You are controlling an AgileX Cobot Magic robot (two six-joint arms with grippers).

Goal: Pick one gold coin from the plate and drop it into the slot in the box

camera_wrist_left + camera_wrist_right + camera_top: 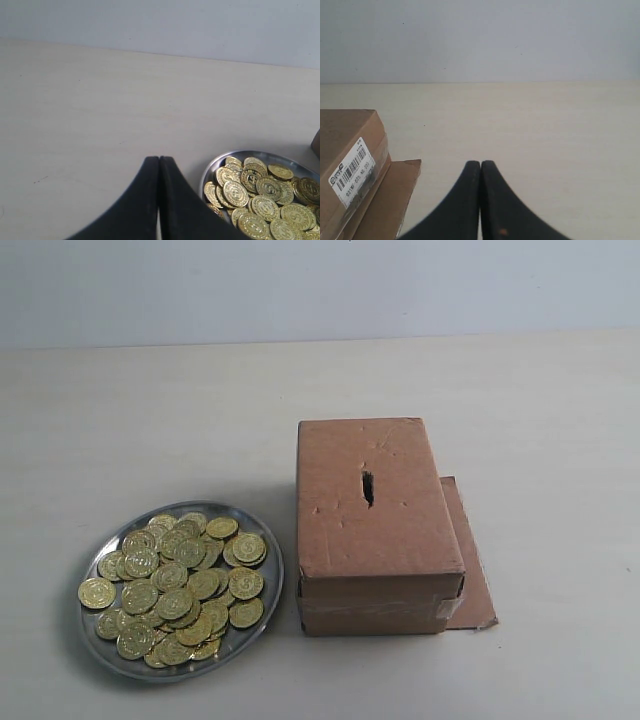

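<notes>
A round silver plate [262, 615] at the front left of the table holds a heap of gold coins [180, 585]. To its right stands the brown cardboard box [375, 525], with the dark box slot [368, 488] in the middle of its top. Neither arm shows in the exterior view. My left gripper [159, 160] is shut and empty above bare table, with the plate [240, 155] and coins [260, 197] off to one side. My right gripper [480, 164] is also shut and empty, beside the box [347, 150].
A flat cardboard flap [470, 560] sticks out from the box's right side and also shows as the flap [390, 192] in the right wrist view. A white barcode label [351, 171] is on the box's side. A pale wall [320, 285] backs the beige table [150, 430].
</notes>
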